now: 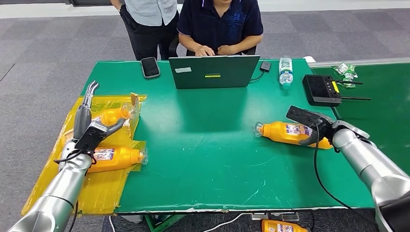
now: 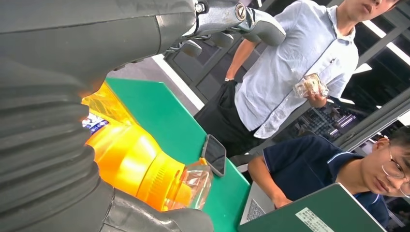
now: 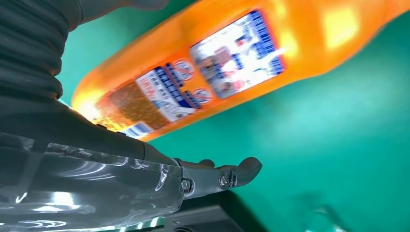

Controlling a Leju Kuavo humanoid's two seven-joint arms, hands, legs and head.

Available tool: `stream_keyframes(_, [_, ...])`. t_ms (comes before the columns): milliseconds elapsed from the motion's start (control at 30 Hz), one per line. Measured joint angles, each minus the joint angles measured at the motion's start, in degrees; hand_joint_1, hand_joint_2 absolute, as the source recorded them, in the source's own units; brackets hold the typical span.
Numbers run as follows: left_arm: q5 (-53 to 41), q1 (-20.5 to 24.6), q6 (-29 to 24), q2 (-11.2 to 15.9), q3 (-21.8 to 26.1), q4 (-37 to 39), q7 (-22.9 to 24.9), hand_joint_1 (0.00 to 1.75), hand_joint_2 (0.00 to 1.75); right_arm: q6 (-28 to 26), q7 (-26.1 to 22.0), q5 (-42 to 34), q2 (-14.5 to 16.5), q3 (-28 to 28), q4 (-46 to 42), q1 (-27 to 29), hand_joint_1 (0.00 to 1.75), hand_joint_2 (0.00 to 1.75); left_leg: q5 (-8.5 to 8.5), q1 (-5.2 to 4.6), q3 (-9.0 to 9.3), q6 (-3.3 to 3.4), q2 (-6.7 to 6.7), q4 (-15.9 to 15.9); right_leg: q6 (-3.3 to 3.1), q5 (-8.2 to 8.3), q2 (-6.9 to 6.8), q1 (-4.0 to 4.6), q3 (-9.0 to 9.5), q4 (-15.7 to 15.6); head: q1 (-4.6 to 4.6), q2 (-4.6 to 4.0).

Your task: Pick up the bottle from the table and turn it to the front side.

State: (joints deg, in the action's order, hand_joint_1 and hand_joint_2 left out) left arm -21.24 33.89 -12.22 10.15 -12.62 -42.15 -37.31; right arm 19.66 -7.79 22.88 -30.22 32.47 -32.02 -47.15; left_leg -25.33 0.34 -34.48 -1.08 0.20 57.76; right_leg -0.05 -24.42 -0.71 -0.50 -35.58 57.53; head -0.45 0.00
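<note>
1. Head view: the right hand (image 1: pixel 316 126) is open around the base end of an orange plastic bottle with a clear cap (image 1: pixel 289 133) lying on its side on the green table (image 1: pixel 203 159); whether it grips cannot be told. The left hand (image 1: pixel 94 128) hovers with fingers spread above a second orange bottle (image 1: pixel 113 116) on yellow plastic sheeting (image 1: pixel 104 186).
2. Left wrist view: grey cover hides most of that second bottle.
3. Right wrist view: the bottle's label (image 3: pixel 212 72) is blurred.

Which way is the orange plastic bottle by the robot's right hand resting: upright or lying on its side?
Lying on its side. The orange plastic bottle stretches lengthwise along the green table, clear cap toward the middle, label facing up.
</note>
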Motion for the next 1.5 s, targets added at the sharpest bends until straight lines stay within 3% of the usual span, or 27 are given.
stream_keyframes(667, [0.5, -2.8, -0.4, 0.3, 0.5, -2.5, 0.0, 0.0, 1.75, -4.2, -2.9, -3.2, -1.5, 0.5, 3.2, 4.2, 0.0, 1.75, -0.01, 0.01, 0.01, 0.0, -0.01, 0.0, 0.01, -0.01, -0.01, 0.01, 0.02, 0.0, -0.01, 0.0])
stream_keyframes(700, [0.5, -2.9, -0.4, 0.3, 0.6, -2.6, 0.0, 0.0, 1.75, -4.4, -3.1, -3.3, -1.5, 0.5, 3.2, 4.5, 0.08, 1.75, -0.01, 0.01, 0.01, 0.0, -0.01, 0.0, 0.01, -0.01, -0.01, 0.01, 0.02, 0.0, -0.01, 0.0])
stream_keyframes(800, [0.7, -2.9, -0.4, 0.3, 0.8, -2.6, 0.0, 0.0, 1.75, -4.7, -3.8, -3.5, -1.2, 0.5, 3.2, 5.3, 1.39, 1.75, -0.01, 0.01, 0.01, 0.0, -0.01, 0.0, 0.01, -0.01, -0.01, 0.01, 0.03, 0.0, -0.01, 0.0])
stream_keyframes(833, [0.8, -3.0, -0.3, 0.3, 0.9, -2.6, 0.0, 0.0, 1.75, -4.6, -4.1, -3.6, -1.1, 0.5, 3.2, 5.5, 1.75, 1.75, -0.01, 0.01, 0.02, 0.0, -0.01, 0.0, 0.01, -0.01, 0.0, 0.01, 0.03, 0.0, -0.01, 0.0])
stream_keyframes(1500, [1.0, -3.6, -0.4, 0.3, 1.0, -3.1, 0.0, 0.0, 1.75, -4.6, -5.5, -4.0, 0.9, 0.5, 2.9, 6.0, 1.75, 1.75, -0.01, 0.04, 0.26, 0.0, 0.09, 0.0, 0.0, 0.01, 0.05, 0.04, 0.24, 0.0, -0.01, 0.0])
